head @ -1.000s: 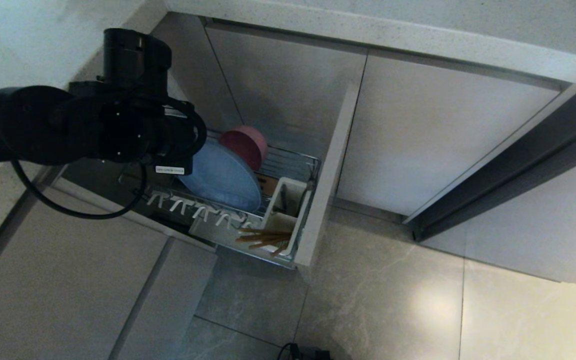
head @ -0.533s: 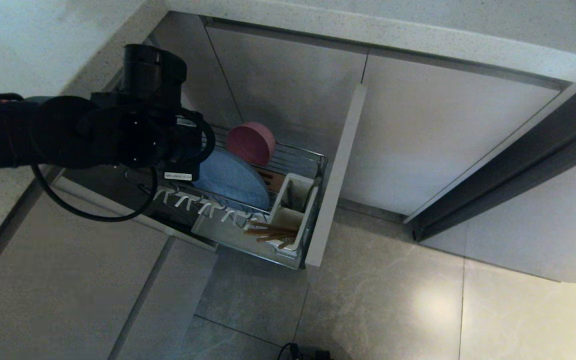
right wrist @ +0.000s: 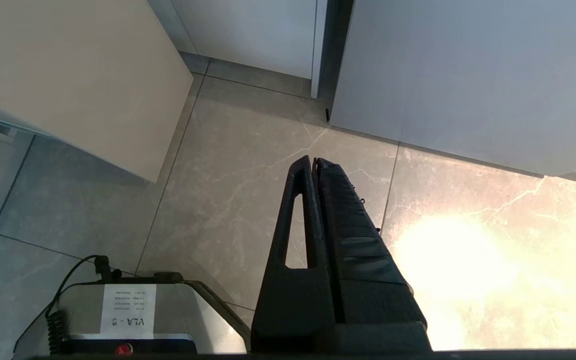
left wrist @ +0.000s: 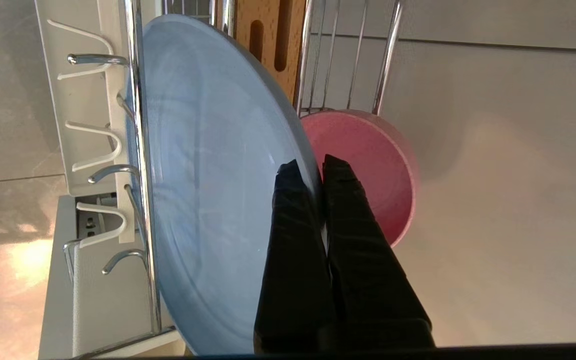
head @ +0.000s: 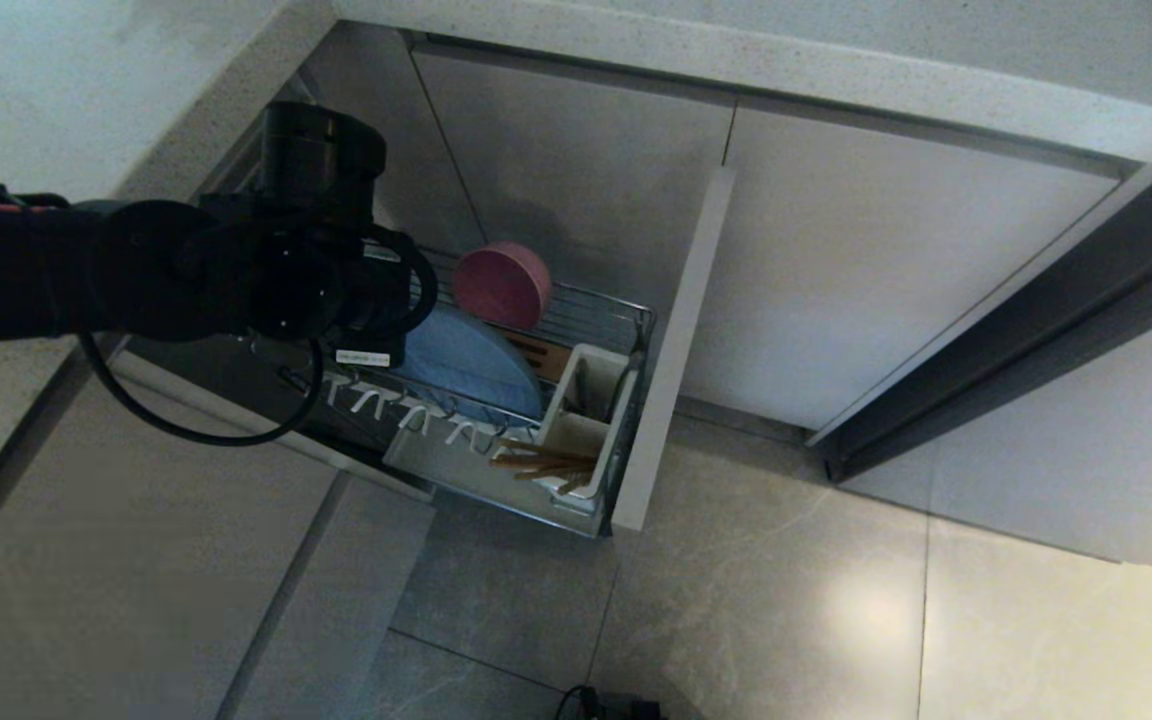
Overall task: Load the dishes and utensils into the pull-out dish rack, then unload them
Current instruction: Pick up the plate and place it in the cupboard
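A kitchen: countertop (head: 736, 60) over beige cabinet doors (head: 886, 270), pull-out dish rack (head: 626, 325) open, tiled floor (head: 786, 620).

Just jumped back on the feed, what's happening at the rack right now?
The left gripper has its fingers shut on the rim of the blue plate, which stands on edge in the pulled-out dish rack. The pink bowl sits just behind the plate, and the chopsticks lie in the white caddy at the front end. The right gripper hangs shut over the floor, away from the rack.
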`<state>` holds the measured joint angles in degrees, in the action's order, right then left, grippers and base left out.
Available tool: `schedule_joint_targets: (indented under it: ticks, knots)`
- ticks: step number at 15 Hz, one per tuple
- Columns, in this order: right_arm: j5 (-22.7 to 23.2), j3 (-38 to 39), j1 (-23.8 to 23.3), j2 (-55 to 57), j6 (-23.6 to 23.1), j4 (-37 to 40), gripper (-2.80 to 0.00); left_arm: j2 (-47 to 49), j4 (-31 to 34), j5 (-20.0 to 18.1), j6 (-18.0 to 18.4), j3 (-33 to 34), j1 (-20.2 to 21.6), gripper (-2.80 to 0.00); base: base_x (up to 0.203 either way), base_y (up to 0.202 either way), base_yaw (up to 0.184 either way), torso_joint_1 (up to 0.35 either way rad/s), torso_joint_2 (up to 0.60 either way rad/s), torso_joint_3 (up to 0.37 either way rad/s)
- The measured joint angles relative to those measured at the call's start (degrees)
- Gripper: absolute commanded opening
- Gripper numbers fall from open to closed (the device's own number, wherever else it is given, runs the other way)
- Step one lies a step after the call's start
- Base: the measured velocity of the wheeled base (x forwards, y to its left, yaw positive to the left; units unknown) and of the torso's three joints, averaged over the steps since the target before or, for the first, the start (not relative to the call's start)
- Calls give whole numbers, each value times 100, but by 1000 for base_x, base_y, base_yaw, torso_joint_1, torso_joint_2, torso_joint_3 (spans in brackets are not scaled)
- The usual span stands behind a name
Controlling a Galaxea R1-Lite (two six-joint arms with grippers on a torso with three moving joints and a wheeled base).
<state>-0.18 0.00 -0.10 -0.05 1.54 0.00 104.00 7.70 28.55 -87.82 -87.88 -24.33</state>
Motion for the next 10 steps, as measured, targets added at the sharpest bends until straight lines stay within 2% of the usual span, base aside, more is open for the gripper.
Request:
schedule_joint_targets:
  ticks: [10]
  knots:
    - [0,0,0,0,1,0,-280,-6,131,16,1,-77,-2,-280,0,0,0,0,0,0]
